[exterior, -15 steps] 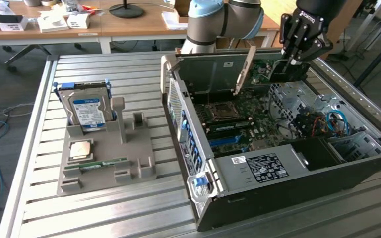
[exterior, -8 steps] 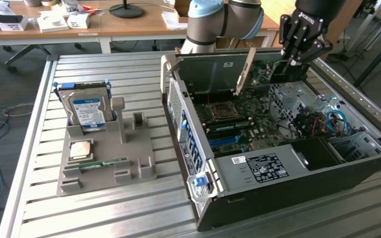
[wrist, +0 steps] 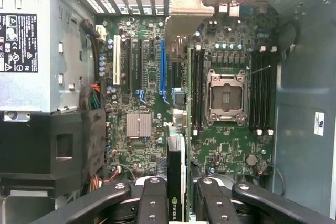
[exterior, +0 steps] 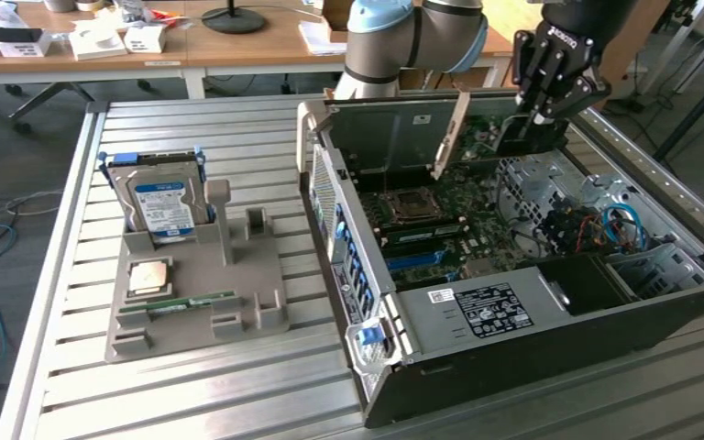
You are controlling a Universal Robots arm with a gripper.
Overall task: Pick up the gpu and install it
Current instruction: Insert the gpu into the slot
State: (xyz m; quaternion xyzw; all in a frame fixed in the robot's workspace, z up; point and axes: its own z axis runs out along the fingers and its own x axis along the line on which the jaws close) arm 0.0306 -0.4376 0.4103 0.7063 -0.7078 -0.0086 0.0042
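Gripper (exterior: 533,124) is clamped on gpu (exterior: 484,133): dark-green card, pale bracket at one end, held edge-on between fingers (wrist: 152,203) over case (exterior: 487,367).

A grey holder (exterior: 254,275) on the slatted worktop (exterior: 144,394) carries an upright hard drive (exterior: 162,206), a flat processor (exterior: 150,275) and a memory stick (exterior: 181,302). Wooden desks (exterior: 260,50) stand behind.

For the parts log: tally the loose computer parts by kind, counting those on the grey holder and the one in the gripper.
hard drive: 1
processor chip: 1
memory stick: 1
gpu, in the gripper: 1
Total: 4
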